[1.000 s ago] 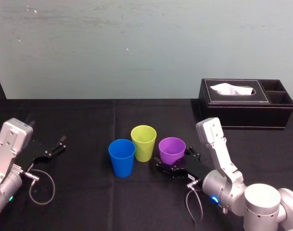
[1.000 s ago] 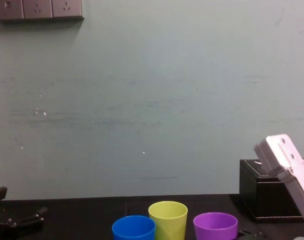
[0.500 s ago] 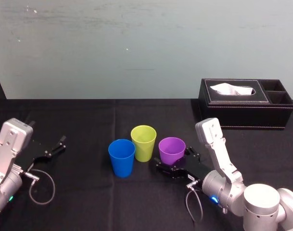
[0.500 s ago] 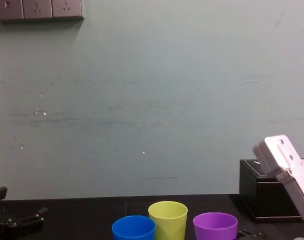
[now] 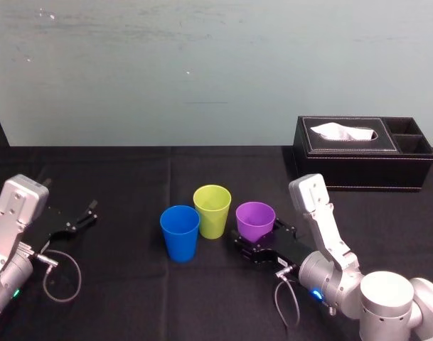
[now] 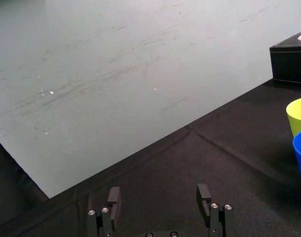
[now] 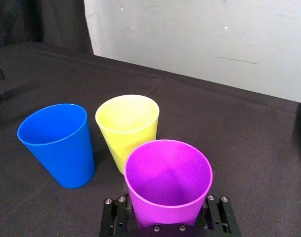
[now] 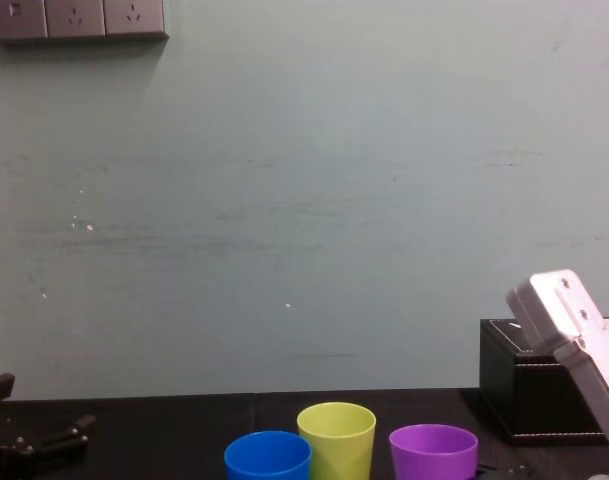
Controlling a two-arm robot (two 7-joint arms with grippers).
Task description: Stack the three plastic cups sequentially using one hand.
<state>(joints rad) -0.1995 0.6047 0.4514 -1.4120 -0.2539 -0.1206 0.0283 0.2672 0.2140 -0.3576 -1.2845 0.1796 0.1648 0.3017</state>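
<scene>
Gripping the purple cup (image 7: 167,177) tight in the right claw (image 7: 166,219). Lift straight up, slide over the yellow-green cup (image 7: 128,123) just ahead, lower slowly. Leave open left claw (image 6: 158,197) parked far off.

Blue cup (image 5: 180,233), yellow-green cup (image 5: 212,211) and purple cup (image 5: 255,220) on black tablecloth (image 5: 131,177).

1. I see a black tissue box (image 5: 358,165) at the far right of the table, a white tissue (image 5: 342,131) poking from its slot.
2. A black cloth (image 5: 131,177) covers the table.
3. Behind it stands a pale green wall (image 5: 202,64), with sockets (image 8: 76,18) high up.
</scene>
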